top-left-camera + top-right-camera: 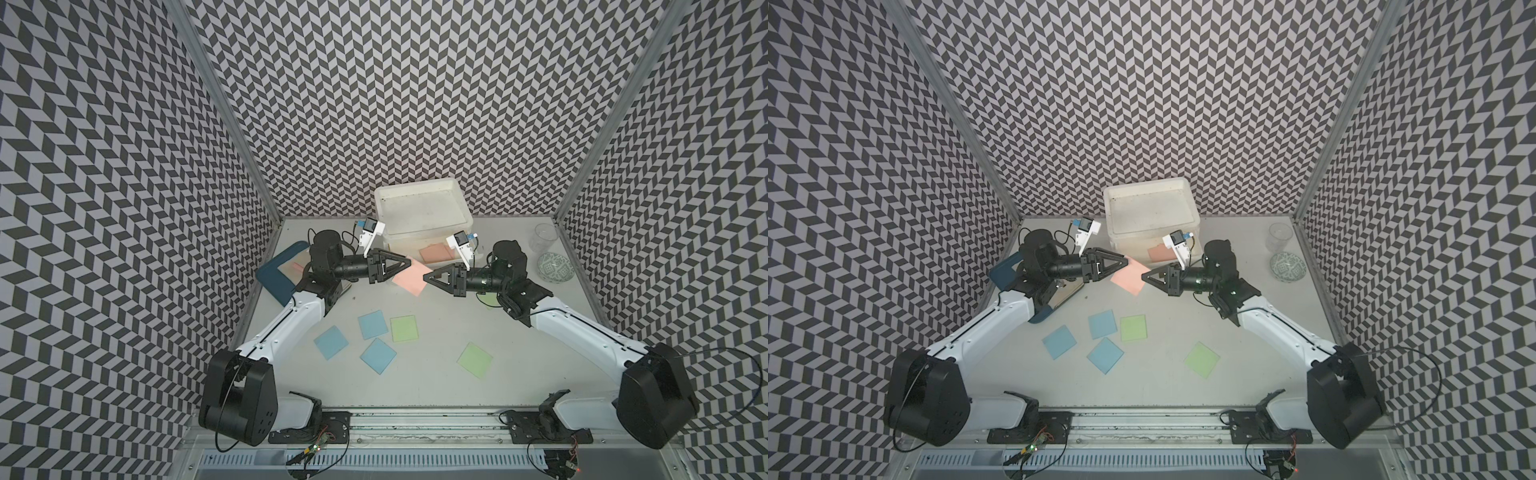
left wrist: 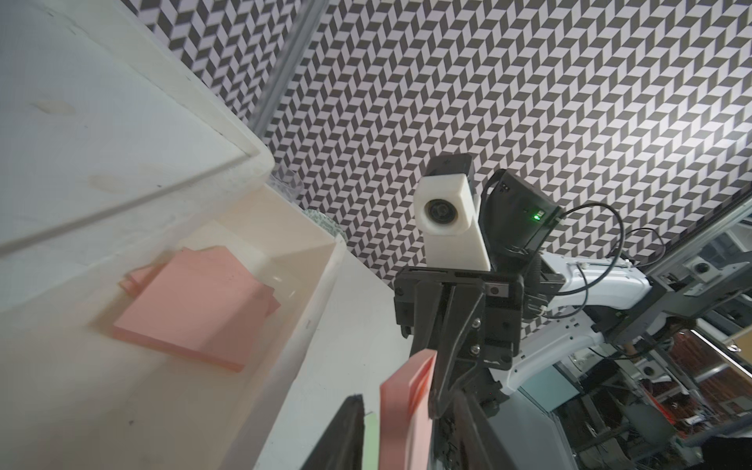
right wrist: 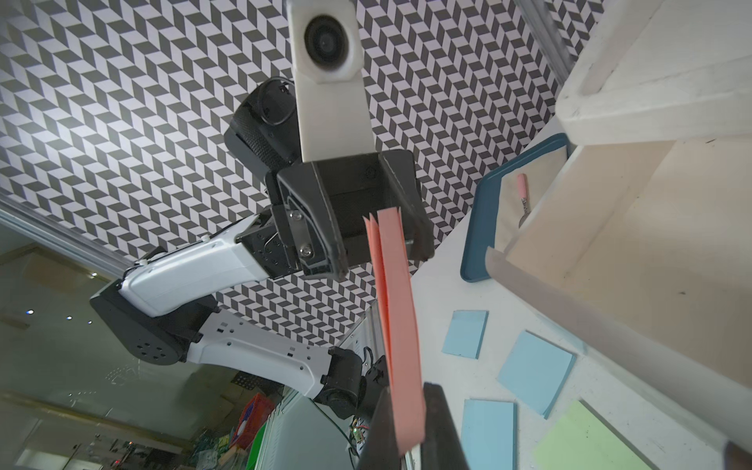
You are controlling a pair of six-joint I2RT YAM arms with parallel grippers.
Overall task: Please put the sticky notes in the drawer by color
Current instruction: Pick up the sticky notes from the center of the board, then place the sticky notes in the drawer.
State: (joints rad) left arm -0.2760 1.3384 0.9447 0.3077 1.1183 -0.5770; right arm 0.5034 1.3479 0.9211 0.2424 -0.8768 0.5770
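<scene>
Pink notes [image 2: 195, 301] sit in the drawer [image 2: 301, 325]; blues [image 1: 372, 324] and greens [image 1: 404, 328] lie outside. Right hand [image 1: 425, 276] pinches another pink note [image 1: 409, 279]; left hand [image 1: 408, 262] gapes

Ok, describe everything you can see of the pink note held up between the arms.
The pink note is a thin salmon paper square, seemingly a few sheets parting at one edge. It hangs above the table, broad face up, before the open drawer. The right fingers pinch one corner; a neighbouring corner sits between the left fingers, which stand apart, contact unclear.
</scene>
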